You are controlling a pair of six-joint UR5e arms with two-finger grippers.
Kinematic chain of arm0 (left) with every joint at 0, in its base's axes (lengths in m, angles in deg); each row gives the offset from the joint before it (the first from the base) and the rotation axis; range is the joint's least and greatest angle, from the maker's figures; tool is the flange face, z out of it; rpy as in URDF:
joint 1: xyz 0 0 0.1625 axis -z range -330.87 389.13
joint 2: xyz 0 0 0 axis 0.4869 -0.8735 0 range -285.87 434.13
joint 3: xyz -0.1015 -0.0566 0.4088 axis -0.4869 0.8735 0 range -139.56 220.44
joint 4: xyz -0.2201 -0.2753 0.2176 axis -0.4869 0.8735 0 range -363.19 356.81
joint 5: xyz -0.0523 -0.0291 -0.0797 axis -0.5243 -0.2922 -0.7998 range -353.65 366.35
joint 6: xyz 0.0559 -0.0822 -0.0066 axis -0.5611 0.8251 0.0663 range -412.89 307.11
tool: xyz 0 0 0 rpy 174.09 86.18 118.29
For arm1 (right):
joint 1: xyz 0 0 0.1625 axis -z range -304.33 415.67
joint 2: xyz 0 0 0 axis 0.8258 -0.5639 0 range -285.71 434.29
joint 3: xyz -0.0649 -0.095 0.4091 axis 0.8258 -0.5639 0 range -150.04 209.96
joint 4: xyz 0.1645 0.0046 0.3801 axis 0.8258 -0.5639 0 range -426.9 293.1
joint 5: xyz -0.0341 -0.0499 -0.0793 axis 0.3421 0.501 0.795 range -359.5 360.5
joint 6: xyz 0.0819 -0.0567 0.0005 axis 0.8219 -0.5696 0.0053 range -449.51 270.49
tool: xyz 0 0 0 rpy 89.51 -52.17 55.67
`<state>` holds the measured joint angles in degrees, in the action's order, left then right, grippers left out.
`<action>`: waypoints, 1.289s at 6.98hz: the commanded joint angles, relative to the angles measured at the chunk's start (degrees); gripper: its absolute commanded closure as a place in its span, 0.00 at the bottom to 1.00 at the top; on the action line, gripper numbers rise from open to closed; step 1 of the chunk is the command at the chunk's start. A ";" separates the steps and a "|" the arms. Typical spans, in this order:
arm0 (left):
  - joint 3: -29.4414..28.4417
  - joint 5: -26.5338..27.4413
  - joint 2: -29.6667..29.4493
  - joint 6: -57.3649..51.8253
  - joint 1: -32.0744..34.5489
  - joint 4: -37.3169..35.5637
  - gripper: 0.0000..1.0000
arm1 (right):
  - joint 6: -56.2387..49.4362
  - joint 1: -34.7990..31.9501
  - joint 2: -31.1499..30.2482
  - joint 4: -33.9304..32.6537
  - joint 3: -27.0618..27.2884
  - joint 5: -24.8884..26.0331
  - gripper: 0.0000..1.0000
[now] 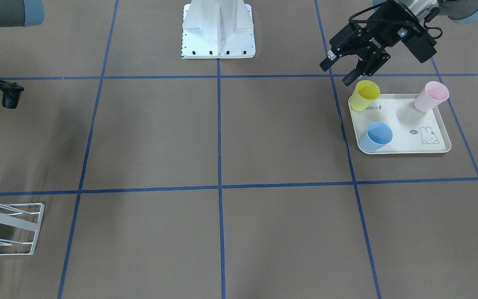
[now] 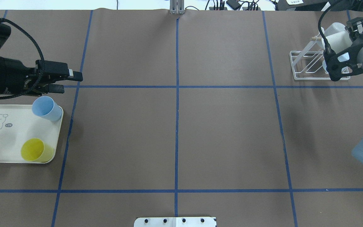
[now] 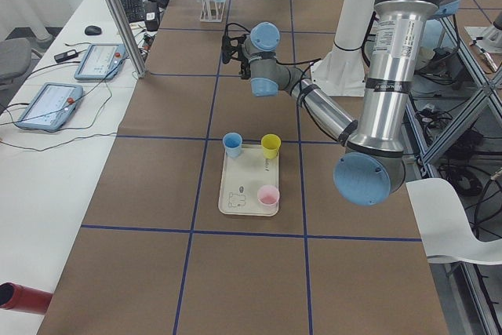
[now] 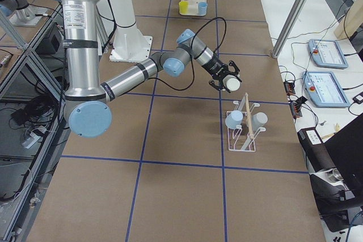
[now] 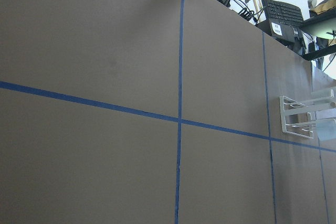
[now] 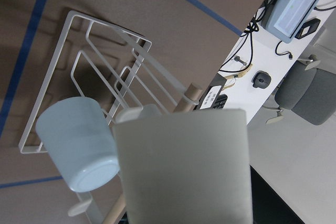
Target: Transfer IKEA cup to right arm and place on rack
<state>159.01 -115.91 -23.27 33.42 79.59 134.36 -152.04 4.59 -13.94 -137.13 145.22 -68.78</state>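
Note:
My right gripper point(image 4: 227, 81) is shut on a white IKEA cup point(image 4: 231, 84), holding it on its side just above the rack point(image 4: 242, 138). The right wrist view has this cup point(image 6: 184, 166) large in the foreground, over the white wire rack point(image 6: 79, 40). A pale blue cup point(image 6: 79, 145) and a clear one point(image 4: 258, 120) hang on the rack's prongs. Far across the table, my left gripper point(image 1: 337, 71) hovers open and empty behind the cream tray point(image 1: 405, 133).
On the tray stand a yellow cup point(image 1: 365, 94), a blue cup point(image 1: 375, 137) and a pink cup point(image 1: 430, 96). The robot's white base point(image 1: 218, 29) sits at the table's middle edge. Blue tape lines divide the brown table.

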 commanded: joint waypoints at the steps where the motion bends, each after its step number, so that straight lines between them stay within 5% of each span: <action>1: -0.01 0.00 -0.06 0.00 -0.01 0.00 0.00 | -11.07 0.02 0.59 0.00 -2.05 3.78 1.00; 9: -0.01 0.00 -0.06 0.18 -0.01 0.09 0.00 | -11.21 0.20 4.11 0.44 -9.87 5.82 1.00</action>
<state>159.04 -115.91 -23.34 33.57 79.58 134.44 -163.26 4.79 -9.92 -136.70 135.99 -63.03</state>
